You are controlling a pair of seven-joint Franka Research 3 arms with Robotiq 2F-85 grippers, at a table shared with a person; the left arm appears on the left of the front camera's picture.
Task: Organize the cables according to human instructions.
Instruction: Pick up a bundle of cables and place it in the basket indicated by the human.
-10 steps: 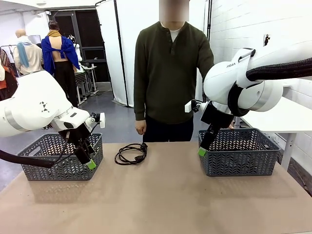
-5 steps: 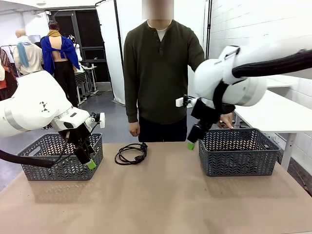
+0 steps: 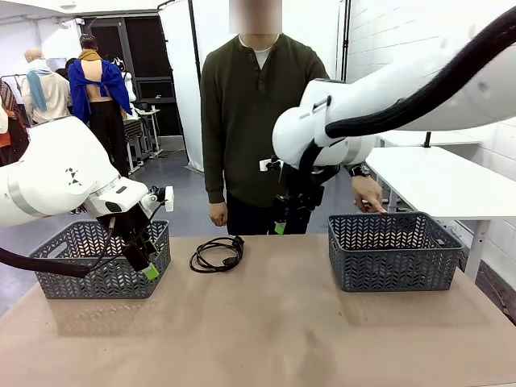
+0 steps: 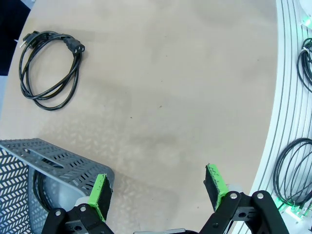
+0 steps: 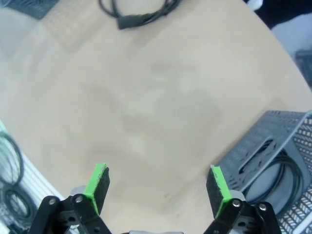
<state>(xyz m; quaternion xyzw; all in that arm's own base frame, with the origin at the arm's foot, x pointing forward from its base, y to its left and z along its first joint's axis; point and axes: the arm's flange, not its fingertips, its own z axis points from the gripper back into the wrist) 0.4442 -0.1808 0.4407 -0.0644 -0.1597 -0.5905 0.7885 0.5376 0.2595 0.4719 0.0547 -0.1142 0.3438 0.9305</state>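
Coiled cable (image 5: 278,180) inside right basket (image 5: 273,141), seen from right wrist; both pincers released, empty.

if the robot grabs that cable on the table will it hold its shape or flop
The cable will probably flop: it is a thin black cord in loose, untied loops, so a pinch on one strand would likely let the rest sag and uncoil. It looks light, so a push may just drag or deform the coil. Its plug could swing when lifted.
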